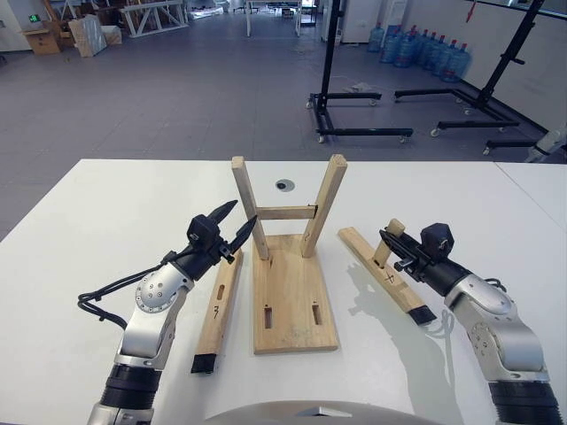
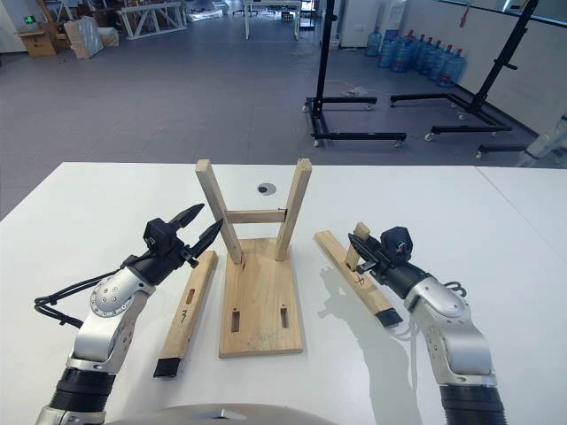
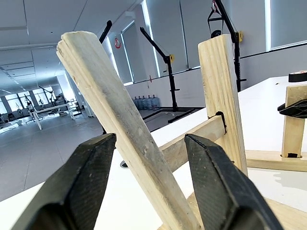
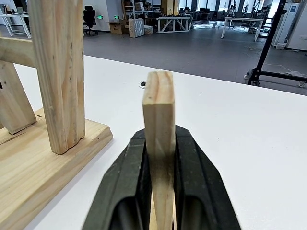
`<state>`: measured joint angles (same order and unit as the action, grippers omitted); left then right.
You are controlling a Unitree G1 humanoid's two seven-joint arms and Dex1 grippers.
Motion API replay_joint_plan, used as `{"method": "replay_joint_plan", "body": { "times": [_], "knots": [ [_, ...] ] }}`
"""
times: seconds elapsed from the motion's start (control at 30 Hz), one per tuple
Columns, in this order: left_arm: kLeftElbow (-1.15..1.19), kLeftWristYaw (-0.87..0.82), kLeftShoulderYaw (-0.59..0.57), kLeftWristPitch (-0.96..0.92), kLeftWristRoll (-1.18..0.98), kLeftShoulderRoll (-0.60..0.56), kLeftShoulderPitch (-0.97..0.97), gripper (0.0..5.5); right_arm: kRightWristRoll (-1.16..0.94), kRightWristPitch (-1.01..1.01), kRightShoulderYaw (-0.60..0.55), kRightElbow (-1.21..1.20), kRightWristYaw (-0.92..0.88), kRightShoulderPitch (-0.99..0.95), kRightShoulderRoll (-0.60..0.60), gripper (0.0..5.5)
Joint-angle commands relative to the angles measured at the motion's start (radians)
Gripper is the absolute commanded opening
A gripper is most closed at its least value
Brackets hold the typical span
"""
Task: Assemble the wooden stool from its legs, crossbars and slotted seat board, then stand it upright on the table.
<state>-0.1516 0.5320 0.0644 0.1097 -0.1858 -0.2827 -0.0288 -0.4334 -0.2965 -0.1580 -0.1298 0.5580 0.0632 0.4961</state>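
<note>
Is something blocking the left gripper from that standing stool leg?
Nothing visible does. The left gripper is open and faces the standing leg directly, with no other part between them.

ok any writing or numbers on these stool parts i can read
Mark on the left loose leg: handwritten, too small to read.
Mark on the right loose leg: handwritten, too small to read.
The green sign in the far room: too small to read.
Nothing else legible.
</note>
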Motion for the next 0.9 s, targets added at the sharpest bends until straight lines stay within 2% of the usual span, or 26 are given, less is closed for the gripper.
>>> {"method": "replay_joint_plan", "body": {
  "times": [0.03, 0.27, 0.37, 0.5, 0.83, 0.9],
  "knots": [
    [0.015, 0.0, 0.0, 0.009, 0.01, -0.006, 0.0, 2.62, 0.028, 0.011, 0.005, 0.194, 0.035, 0.05, -0.02, 0.38],
    [0.026, 0.01, -0.009, 0.009, 0.006, -0.019, -0.015, 2.62, 0.018, 0.193, -0.031, 0.385, 0.129, 0.026, -0.029, 0.38],
    [0.032, 0.012, -0.007, 0.011, 0.007, -0.018, -0.02, 2.62, 0.018, 0.219, -0.03, 0.452, 0.175, 0.0, -0.02, 0.99],
    [0.045, 0.012, -0.004, 0.019, 0.01, -0.014, -0.025, 2.62, 0.012, 0.206, -0.027, 0.364, 0.153, 0.024, -0.046, 1.65],
    [0.051, 0.006, -0.01, 0.031, 0.011, -0.014, -0.024, 2.62, -0.072, 0.235, -0.139, 0.283, 0.159, -0.066, -0.039, 3.42],
    [0.053, 0.006, -0.011, 0.033, 0.011, -0.015, -0.026, 2.62, -0.1, 0.19, -0.143, 0.147, 0.116, -0.075, -0.047, 3.42]
  ]
}}
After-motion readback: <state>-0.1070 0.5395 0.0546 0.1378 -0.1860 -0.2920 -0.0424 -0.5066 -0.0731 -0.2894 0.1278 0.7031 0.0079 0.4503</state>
